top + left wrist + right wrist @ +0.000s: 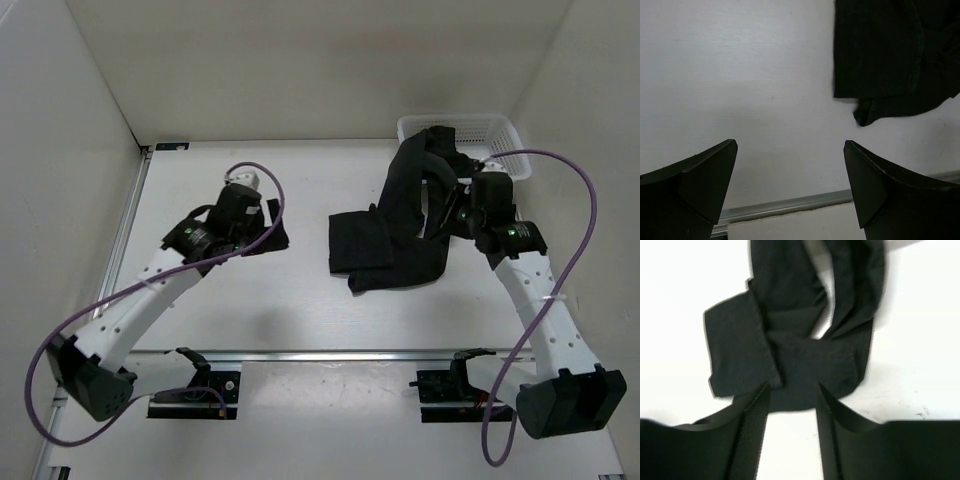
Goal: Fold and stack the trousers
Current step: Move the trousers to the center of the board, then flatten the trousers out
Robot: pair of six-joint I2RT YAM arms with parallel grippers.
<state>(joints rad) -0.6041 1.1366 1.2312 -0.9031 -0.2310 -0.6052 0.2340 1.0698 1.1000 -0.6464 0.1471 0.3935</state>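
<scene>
Top external: left and right jaws released; trousers [398, 250] from basket [492, 124] rim onto table [300, 320] centre.

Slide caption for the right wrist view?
Open right gripper poised over crumpled black trousers on the white table.

**White Panels Are Boxing In a Pale Tabletop**

A plain white table [300, 310] is filling the scene, its matte surface showing a few small scuffs in the right wrist view. A white back wall [320, 60] is rising behind it, while a left wall [50, 150] and a right wall [595, 80] are closing in the sides. A metal rail [330, 353] is running along the near edge, and a thinner strip [127, 220] is lining the left side. Soft, even light is casting faint shadows. A white mesh basket [500, 130] is sitting in the far right corner.
</scene>
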